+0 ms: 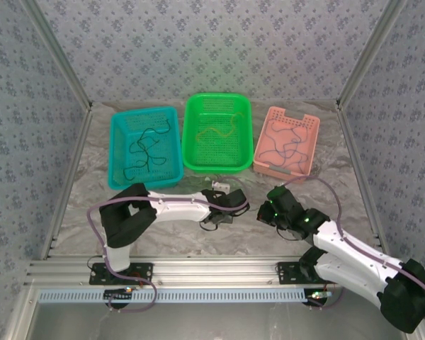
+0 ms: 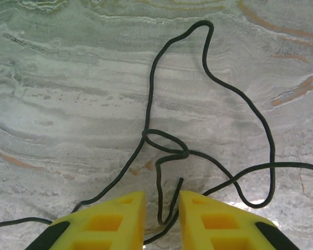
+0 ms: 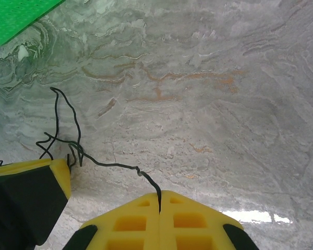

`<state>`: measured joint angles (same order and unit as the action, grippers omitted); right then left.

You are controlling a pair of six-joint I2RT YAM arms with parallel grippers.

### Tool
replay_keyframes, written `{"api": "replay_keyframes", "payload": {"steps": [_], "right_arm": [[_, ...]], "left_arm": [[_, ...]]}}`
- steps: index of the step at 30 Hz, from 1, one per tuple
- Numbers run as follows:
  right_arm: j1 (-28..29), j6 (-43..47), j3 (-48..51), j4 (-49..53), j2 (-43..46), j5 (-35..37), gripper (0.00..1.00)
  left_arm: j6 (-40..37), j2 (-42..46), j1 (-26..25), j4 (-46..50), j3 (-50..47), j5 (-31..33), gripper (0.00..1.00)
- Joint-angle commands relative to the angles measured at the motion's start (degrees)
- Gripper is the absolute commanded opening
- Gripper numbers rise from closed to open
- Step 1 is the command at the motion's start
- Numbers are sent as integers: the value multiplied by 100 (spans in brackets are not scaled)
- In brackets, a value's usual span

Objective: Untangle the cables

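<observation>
A thin black cable (image 2: pixel 152 78) lies on the marbled table, crossing itself in a small loose knot (image 2: pixel 167 146). My left gripper (image 2: pixel 161 200) hangs low over it. Its yellow jaws stand slightly apart, with the cable's free end and a narrow bend lying between them untouched. My right gripper (image 3: pixel 160 197) is shut on the same black cable (image 3: pixel 101 165), which runs left from the fingertips to the tangle beside the left gripper's finger (image 3: pixel 28 195). From above, the left gripper (image 1: pixel 223 209) and the right gripper (image 1: pixel 265 210) sit close together at the table's middle.
Three baskets stand in a row at the back: a blue basket (image 1: pixel 145 112) with a black cable (image 1: pixel 147 150), a green basket (image 1: pixel 217 99) with a yellow-orange cable (image 1: pixel 216 131), and a pink basket (image 1: pixel 303 126) with dark cables (image 1: pixel 285 147). Patterned walls enclose the table.
</observation>
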<state>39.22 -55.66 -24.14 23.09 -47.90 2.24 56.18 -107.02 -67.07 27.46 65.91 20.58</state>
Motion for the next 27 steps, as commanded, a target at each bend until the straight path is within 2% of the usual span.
{"api": "replay_keyframes", "payload": {"steps": [1, 4, 11, 18, 23, 27], "right_arm": [[-33, -28, 70, 82, 67, -12, 0], [-35, -25, 94, 51, 47, -29, 0], [-45, -30, 98, 70, 52, 4, 0], [-216, 63, 120, 97, 56, -19, 0], [-552, 265, 32, 173, 56, -120, 0], [-910, 457, -136, 349, 90, -156, 0]], "left_arm": [[17, -173, 60, -87, 95, 27, 22], [2, -205, 102, -181, 84, 35, 20], [-28, 12, 141, -220, 0, 98, 0], [-40, 1122, 150, -252, -465, 195, 0], [-441, 2209, 337, -133, -574, -453, 0], [-698, 3134, 763, 216, -668, -1099, 0]]}}
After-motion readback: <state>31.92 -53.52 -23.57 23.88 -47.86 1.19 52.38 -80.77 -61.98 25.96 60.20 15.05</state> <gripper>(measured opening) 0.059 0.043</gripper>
